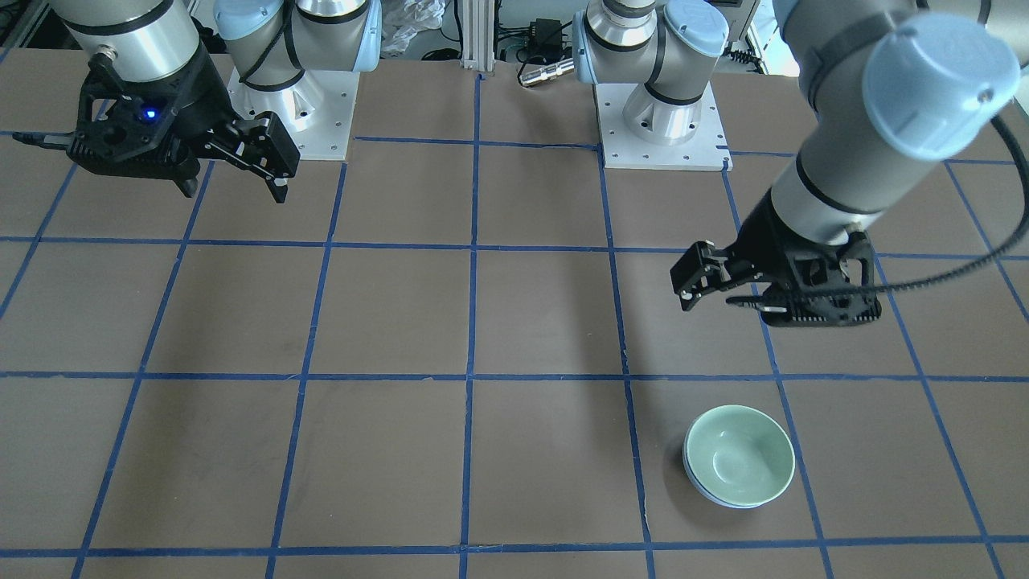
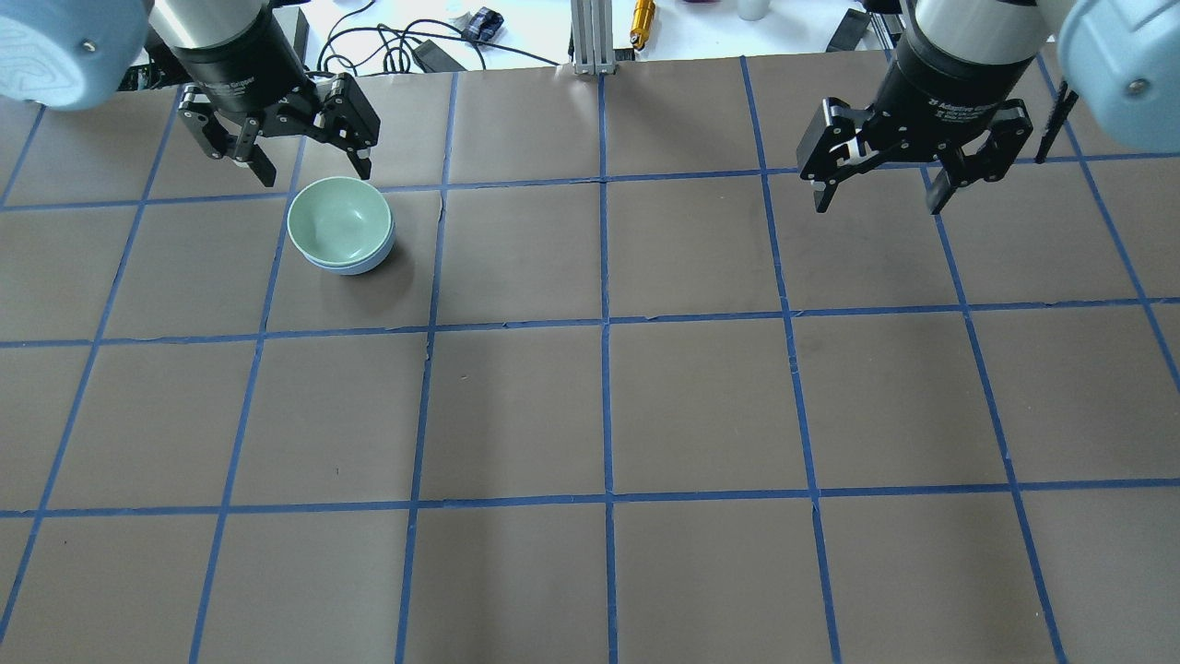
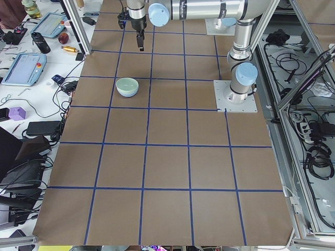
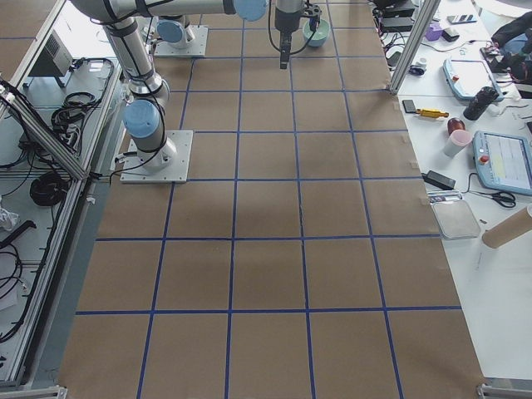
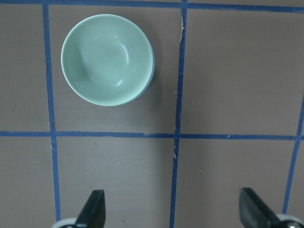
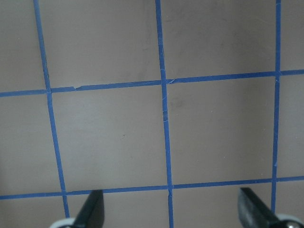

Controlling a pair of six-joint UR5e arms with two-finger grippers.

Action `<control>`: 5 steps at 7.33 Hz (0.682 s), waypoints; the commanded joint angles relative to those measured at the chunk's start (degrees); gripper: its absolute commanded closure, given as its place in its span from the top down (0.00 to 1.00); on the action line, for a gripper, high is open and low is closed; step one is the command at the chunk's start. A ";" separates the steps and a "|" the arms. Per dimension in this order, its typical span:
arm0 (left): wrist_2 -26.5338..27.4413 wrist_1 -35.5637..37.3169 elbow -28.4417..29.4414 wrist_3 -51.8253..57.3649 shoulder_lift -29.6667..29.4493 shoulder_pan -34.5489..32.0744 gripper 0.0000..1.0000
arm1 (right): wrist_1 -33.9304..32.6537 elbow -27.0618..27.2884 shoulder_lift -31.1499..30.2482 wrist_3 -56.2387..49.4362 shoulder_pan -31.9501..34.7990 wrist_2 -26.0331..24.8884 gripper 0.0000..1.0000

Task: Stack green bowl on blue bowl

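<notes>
With both sets of jaws spread wide and holding nothing, neither arm is touching the bowls. The left gripper hangs above the table. Its wrist camera shows its two fingertips far apart, with bare brown surface and blue tape lines between them. The right gripper hangs equally open over its own side of the table, well apart from everything. Its wrist camera shows only grid squares.

The green bowl sits upright inside the blue bowl, so the two are nested as one stack. They stand within one taped square on the robot's left side, towards the far edge of the table. Only a thin crescent of blue shows beneath the green rim, on one side. It is not possible to tell whether the green bowl sits perfectly level or slightly off centre.

The stacking looks finished, so the main risk now lies in moving the left arm away. It is the nearer arm. If it dropped or swept low across that square, an open finger could clip the glossy rim. That could tip the green bowl out or push the whole stack sliding across the smooth surface. A clean lift straight up should avoid this.
</notes>
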 commanded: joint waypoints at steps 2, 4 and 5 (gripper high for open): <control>0.24 -1.33 -3.91 0.22 6.35 -1.01 1.00 | -0.05 0.00 0.00 0.00 0.00 0.00 1.00; 0.07 -0.54 -3.92 0.66 6.27 -0.74 1.00 | -0.05 0.00 0.00 0.00 0.00 0.00 1.00; 0.16 -0.54 -3.92 0.66 6.36 -0.74 1.00 | 0.04 0.00 0.00 0.00 0.00 0.00 1.00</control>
